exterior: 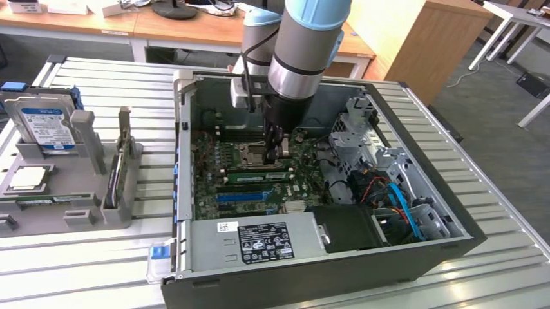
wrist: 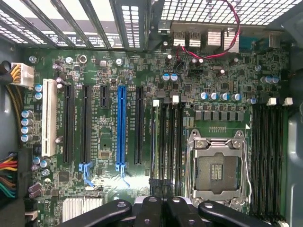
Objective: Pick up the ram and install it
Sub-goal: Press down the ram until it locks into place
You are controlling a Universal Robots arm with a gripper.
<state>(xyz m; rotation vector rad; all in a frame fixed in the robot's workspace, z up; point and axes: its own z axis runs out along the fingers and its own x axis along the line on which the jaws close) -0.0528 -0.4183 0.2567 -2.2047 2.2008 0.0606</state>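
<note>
The gripper (wrist: 163,201), fingers closed together, hovers inside the computer case (exterior: 413,254); the ram (wrist: 155,137) appears seated in a motherboard (wrist: 109,189) slot just beyond it, its near end hidden.

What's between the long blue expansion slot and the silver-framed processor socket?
One black expansion slot, then a bank of black memory slots with white latches, as the wrist view shows.

Little wording can be read anywhere. The hard drive (exterior: 47,127), at nine o'clock in the exterior view, carries a blue-and-white label, and the power supply (exterior: 257,241), at six o'clock, carries black and white stickers; apart from the drive's WD logo, the print on all is illegible.
</note>
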